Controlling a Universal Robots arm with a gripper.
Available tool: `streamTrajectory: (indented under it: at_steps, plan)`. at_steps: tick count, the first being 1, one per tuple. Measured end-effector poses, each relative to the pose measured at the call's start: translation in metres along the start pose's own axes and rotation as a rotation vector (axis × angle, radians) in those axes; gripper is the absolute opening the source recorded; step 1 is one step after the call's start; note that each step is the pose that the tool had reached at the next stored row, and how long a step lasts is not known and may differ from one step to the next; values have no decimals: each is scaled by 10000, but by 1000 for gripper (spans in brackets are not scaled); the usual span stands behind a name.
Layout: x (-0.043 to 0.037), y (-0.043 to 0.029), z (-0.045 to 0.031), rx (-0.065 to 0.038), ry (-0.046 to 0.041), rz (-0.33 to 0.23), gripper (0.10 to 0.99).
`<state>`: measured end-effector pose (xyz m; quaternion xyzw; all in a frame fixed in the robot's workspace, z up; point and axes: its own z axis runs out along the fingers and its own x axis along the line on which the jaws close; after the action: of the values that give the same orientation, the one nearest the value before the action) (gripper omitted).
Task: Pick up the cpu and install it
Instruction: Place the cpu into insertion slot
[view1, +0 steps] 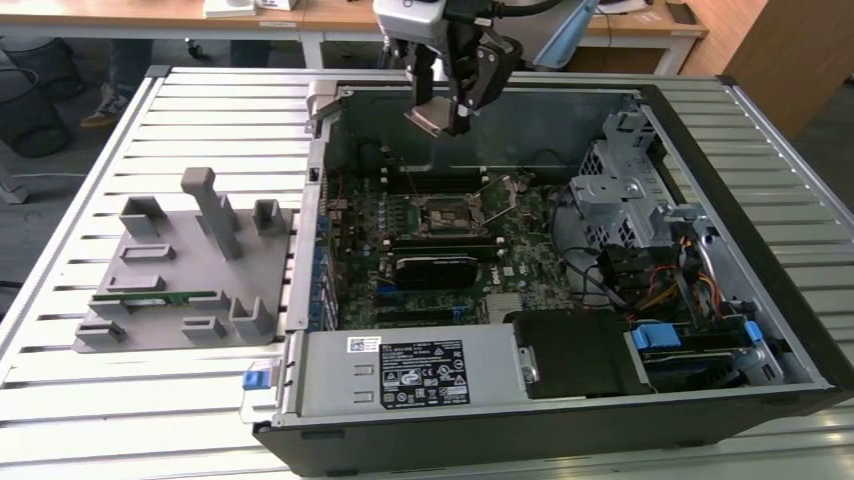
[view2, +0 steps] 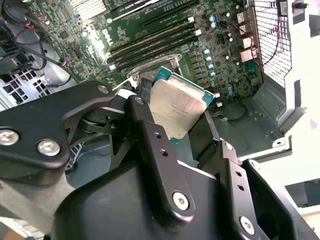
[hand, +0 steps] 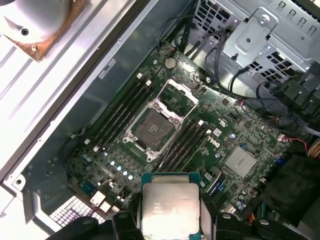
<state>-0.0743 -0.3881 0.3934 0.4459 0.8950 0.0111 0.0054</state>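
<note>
My gripper (view1: 443, 115) hangs above the far side of the open computer case (view1: 747, 330), shut on the cpu (view1: 430, 120). The cpu (view2: 176, 106) is a flat square chip with a silvery top and a teal edge, pinched between the two black fingers (view2: 150, 135) in both wrist views. In the first wrist view the cpu (hand: 169, 207) sits in the foreground, apart from the board. The black socket (hand: 152, 129) on the green motherboard stands with its metal frame lifted and lies below and ahead of the chip. In the exterior view the socket (view1: 447, 213) is mid-board.
A grey fixture (view1: 187, 270) with a thin green memory stick (view1: 154, 297) lies on the slatted table at the exterior view's left. Inside the case are a metal drive cage (view1: 627, 190), cables, memory slots (hand: 125, 112) beside the socket, and a power supply (view1: 414, 370) at the near side.
</note>
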Motion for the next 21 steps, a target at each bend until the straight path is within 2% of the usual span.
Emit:
streamTrajectory:
  at_steps: [21]
  plan:
    - [39,29,2,23,-80,1979,545]
